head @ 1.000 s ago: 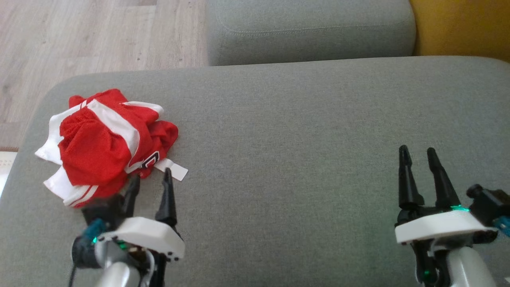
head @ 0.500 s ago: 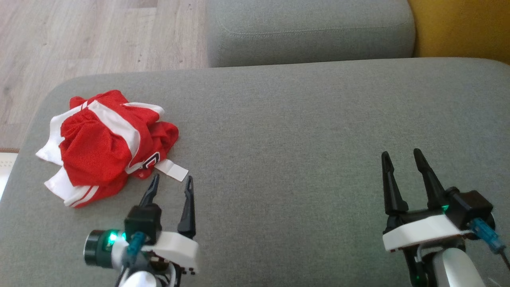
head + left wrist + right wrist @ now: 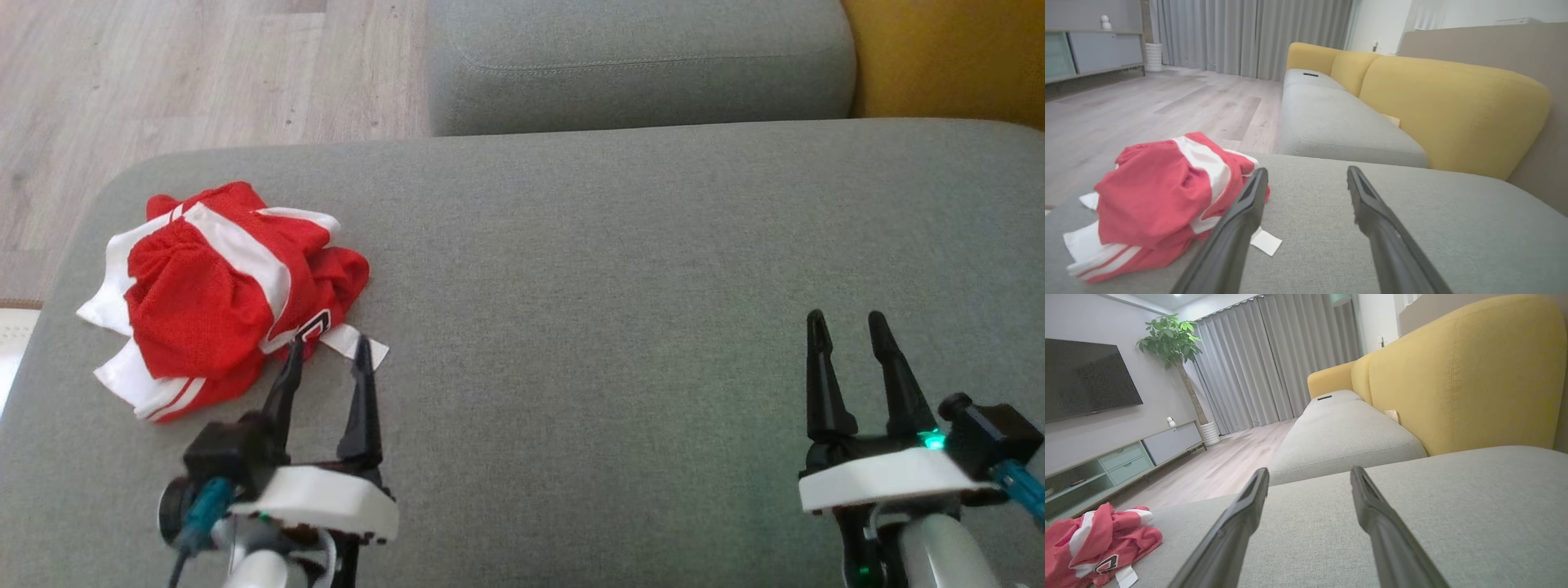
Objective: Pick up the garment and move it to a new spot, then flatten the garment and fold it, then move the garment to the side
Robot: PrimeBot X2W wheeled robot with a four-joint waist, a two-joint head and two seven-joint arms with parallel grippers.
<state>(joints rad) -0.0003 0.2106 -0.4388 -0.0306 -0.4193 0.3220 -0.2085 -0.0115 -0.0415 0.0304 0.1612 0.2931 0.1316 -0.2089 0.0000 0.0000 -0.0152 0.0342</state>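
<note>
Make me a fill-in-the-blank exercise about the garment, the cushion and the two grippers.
1. The crumpled garment is white and ____.
2. It lies nearer the left gripper than the right gripper, on a cushion coloured ____.
3. Both grippers' jaws stand ____.
4. The sofa backrest behind the cushion is ____.

Missing words: red; grey; open; yellow.

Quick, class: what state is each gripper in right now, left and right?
Left gripper: open, holding nothing, fingertips by the red garment.
Right gripper: open, holding nothing, over the grey cushion.
</note>
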